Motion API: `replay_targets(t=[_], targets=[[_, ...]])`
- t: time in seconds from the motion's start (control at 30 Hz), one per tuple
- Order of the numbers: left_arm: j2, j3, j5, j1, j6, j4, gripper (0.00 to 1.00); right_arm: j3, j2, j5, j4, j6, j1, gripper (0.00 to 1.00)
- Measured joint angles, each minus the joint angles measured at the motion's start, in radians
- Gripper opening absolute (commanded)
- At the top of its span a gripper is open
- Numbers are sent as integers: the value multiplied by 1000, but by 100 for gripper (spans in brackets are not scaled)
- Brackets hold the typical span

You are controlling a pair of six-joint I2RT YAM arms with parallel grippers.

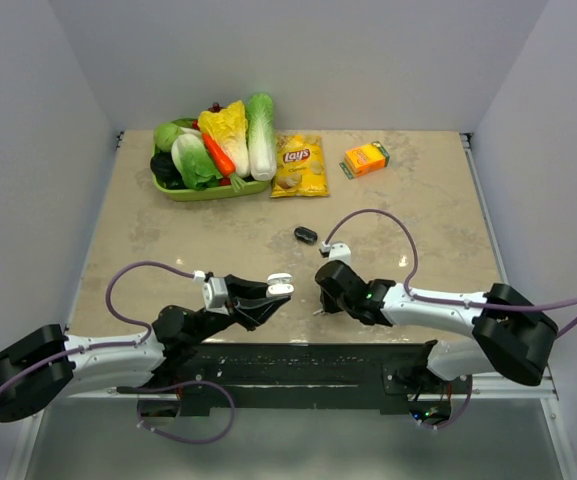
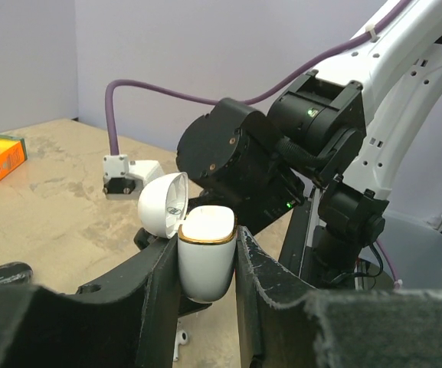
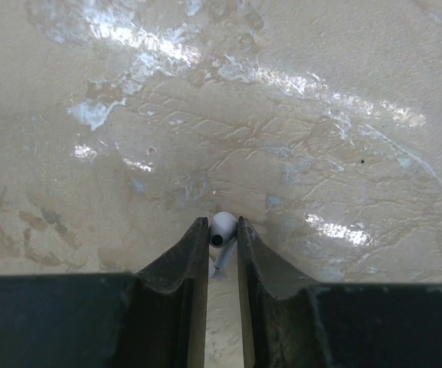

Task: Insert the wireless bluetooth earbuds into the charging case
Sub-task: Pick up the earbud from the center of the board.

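The charging case (image 2: 205, 264) is white with a gold rim, and its lid (image 2: 162, 202) is flipped open. My left gripper (image 2: 207, 244) is shut on its body and holds it upright above the table; the case (image 1: 280, 284) also shows in the top view. The earbuds here are white with short stems. One earbud (image 3: 222, 230) lies on the table between the fingertips of my right gripper (image 3: 222, 225), both pads pressed against it. Another white earbud (image 2: 179, 341) lies on the table below the left fingers. My right gripper (image 1: 321, 303) points down, just right of the case.
A small black oval object (image 1: 305, 235) lies mid-table beyond the grippers. At the back stand a green tray of toy vegetables (image 1: 211, 152), a yellow chip bag (image 1: 300, 165) and an orange box (image 1: 365, 159). The right arm's wrist (image 2: 232, 157) looms close behind the case.
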Motion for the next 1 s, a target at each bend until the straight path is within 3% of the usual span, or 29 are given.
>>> replay_targets(t=[0.37,0.7,1.0], targets=[[11,0,0,0,2,0,0,160,-53,75,-63,-58,0,0],[8,0,-20,0,6,0,0,181,-62,149,-79,-68,0,0],[-6,0,-49,0,29,-1,0,265,-241,251,-100,-117,0,0]])
